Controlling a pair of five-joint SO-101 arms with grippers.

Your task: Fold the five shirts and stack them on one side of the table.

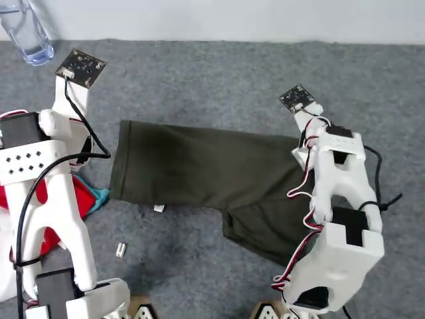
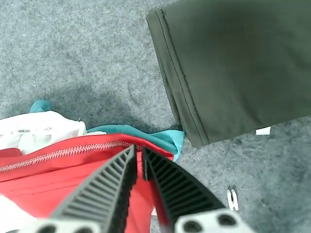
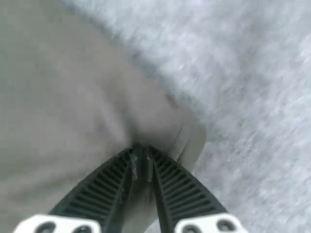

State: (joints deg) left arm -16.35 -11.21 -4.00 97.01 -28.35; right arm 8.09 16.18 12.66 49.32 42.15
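The right hand (image 3: pixel 141 164) pinched the edge of the dark green shirt (image 1: pixel 199 166), which lay flat in the middle of the grey surface (image 1: pixel 219 73). The left hand (image 2: pixel 139 154) was pressed together over a red garment (image 2: pixel 58 170), piled with teal cloth (image 2: pixel 158 138) and white cloth (image 2: pixel 41 130) just beside the shirt.

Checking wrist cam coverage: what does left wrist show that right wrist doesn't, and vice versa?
Left wrist, not right: the left gripper above a red garment, a teal garment and a white garment beside it, a small white clip on the table cover. Right wrist, not left: the right gripper shut on a fold of the olive shirt. Both: the olive shirt and the grey table cover.
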